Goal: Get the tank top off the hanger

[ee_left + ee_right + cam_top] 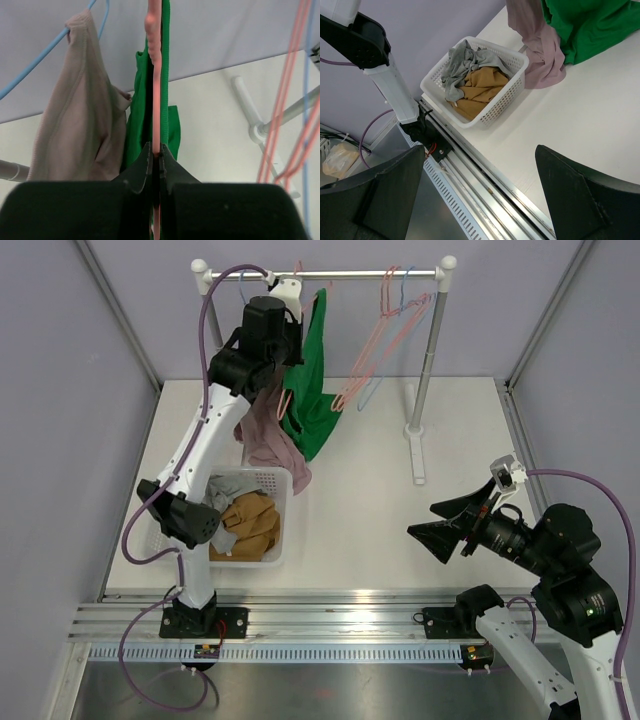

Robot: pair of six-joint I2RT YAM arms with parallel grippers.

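The green tank top (316,390) hangs on the pink hanger (155,85), with fabric on both sides of the hanger wire. The wire runs upright between the closed fingers of the left gripper (156,162). The tank top lies directly ahead of the fingertips.

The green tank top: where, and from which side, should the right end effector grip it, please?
Probably its loose lower hem, from the right: the green tank top hangs free there; the left end effector clamps the pink hanger above, a mauve garment crowds the left.
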